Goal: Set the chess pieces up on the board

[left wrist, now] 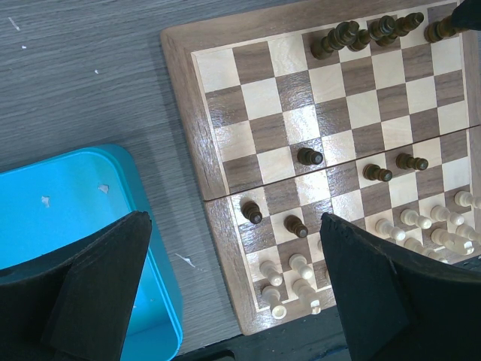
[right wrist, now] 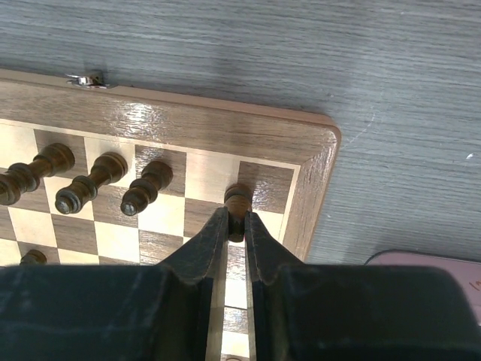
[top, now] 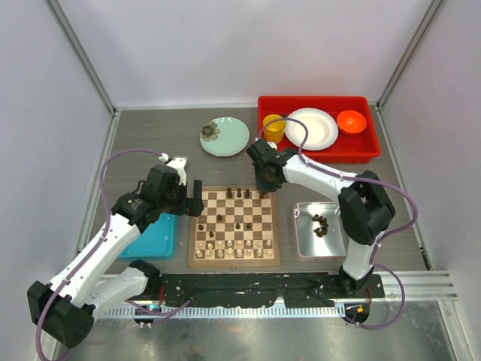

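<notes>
Holding one dark chessman (right wrist: 238, 199) clenched in my right hand (right wrist: 235, 219), upright, long axis vertical, at the far right corner of the board (right wrist: 188, 124). The corner square lies directly under and slightly right of the fingertips; I cannot tell whether the base is touching. My right arm is clearly the nearer one. My left hand (left wrist: 233, 226) hangs released, fingers wide apart, over the board's left edge just beside the blue tray (left wrist: 68, 203).

Other chess pieces (right wrist: 98, 180) stand along the same back row: small turned wood with knobbed tops. Pale ones (top: 233, 248) fill the near rows. The board is glossy, varnished and brown-bordered. The desk (right wrist: 301, 53) is grey and grained.
</notes>
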Available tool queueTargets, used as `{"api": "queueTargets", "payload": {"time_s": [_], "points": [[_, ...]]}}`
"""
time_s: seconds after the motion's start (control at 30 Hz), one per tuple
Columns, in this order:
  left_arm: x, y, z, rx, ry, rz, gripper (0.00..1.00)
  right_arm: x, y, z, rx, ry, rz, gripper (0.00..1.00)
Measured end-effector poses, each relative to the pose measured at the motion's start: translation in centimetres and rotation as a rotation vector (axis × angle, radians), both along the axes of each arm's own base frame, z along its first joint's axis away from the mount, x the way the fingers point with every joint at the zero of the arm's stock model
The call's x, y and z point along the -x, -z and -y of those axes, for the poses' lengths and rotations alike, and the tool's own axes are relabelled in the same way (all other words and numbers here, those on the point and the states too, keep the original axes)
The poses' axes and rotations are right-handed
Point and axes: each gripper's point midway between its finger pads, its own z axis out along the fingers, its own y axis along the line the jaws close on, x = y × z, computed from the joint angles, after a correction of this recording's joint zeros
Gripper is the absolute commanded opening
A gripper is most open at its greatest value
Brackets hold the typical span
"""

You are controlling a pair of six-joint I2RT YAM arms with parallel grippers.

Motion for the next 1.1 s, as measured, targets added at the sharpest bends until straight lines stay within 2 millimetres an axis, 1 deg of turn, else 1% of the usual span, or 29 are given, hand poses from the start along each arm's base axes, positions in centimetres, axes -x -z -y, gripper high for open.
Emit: {"api": "queueTargets", "payload": {"time_s": [0.23, 0.6, 0.7, 0.83, 0.93, 1.1], "points": [[0.0, 0.0, 0.0, 0.000, 0.000, 0.000, 1.00, 0.0, 0.0, -0.9, -0.012, -0.010, -0.003, 0.14], [0.0, 0.0, 0.0, 0.000, 0.000, 0.000, 1.00, -0.4, 0.0, -1.6, -0.019, -0.012, -0.003, 0.15], [0.0, 0.0, 0.0, 0.000, 0.001, 0.000, 1.00, -0.4, 0.0, -1.7, -0.021, -0.013, -0.003, 0.20], [0.0, 0.0, 0.0, 0.000, 0.001, 0.000, 1.00, -0.4, 0.0, -1.7, -0.021, -0.013, -0.004, 0.29], [0.0, 0.0, 0.0, 0.000, 0.001, 0.000, 1.00, -0.3, 0.0, -1.6, -0.018, -0.012, -0.008, 0.33], [0.0, 0.0, 0.0, 0.000, 0.001, 0.000, 1.00, -0.2, 0.0, -1.6, -0.018, -0.014, -0.010, 0.33]]}}
